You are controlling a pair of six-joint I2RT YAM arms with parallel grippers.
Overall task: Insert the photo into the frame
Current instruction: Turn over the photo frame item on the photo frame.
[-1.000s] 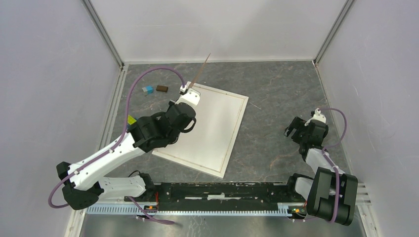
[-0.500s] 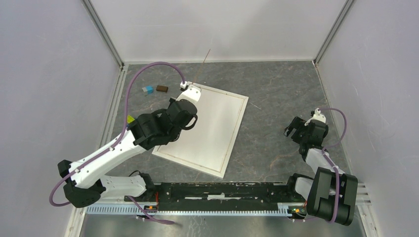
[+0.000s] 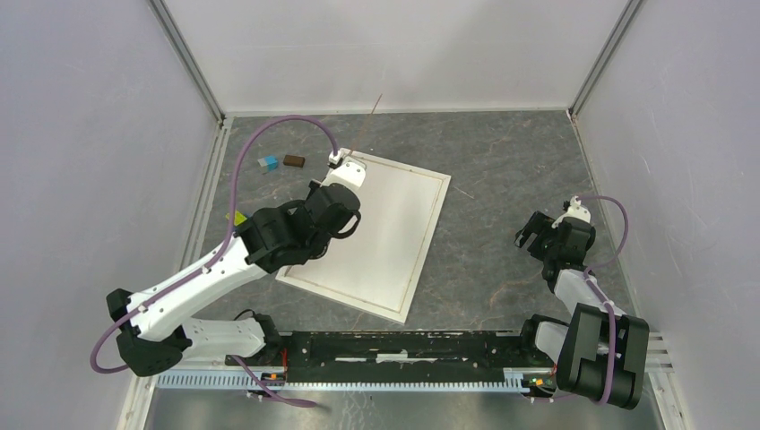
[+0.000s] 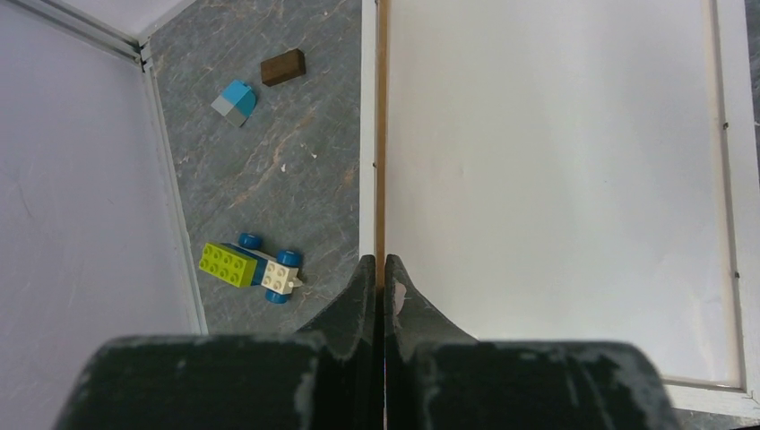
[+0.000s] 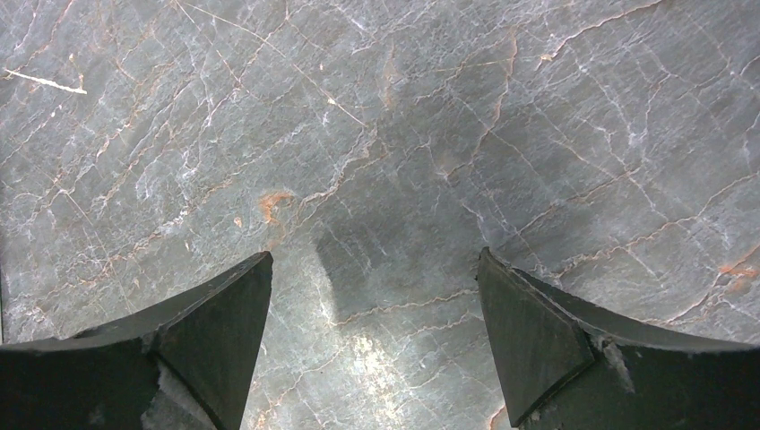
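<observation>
The frame (image 3: 427,244) lies flat on the table, white and thin-edged; its rail (image 4: 733,179) also shows in the left wrist view. A plain white surface (image 4: 547,170) fills its inside. I cannot tell whether that is the photo's back; no printed picture shows. My left gripper (image 3: 342,170) hovers over the frame's far left corner. In its wrist view this gripper (image 4: 378,262) is shut on a thin brown backing board (image 4: 381,125), held edge-on. The board (image 3: 369,118) rises as a thin line. My right gripper (image 3: 531,235) is open over bare table (image 5: 375,269), right of the frame.
Left of the frame lie a blue-grey brick (image 4: 237,98), a brown brick (image 4: 283,67) and a small green, white and blue brick car (image 4: 249,266). Walls enclose the table at the back and on both sides. The arms' base rail (image 3: 403,345) runs along the near edge.
The brown board in my left gripper has turned from a slanted sliver to a thin edge-on line. The left wrist shifted slightly. The right arm stayed still.
</observation>
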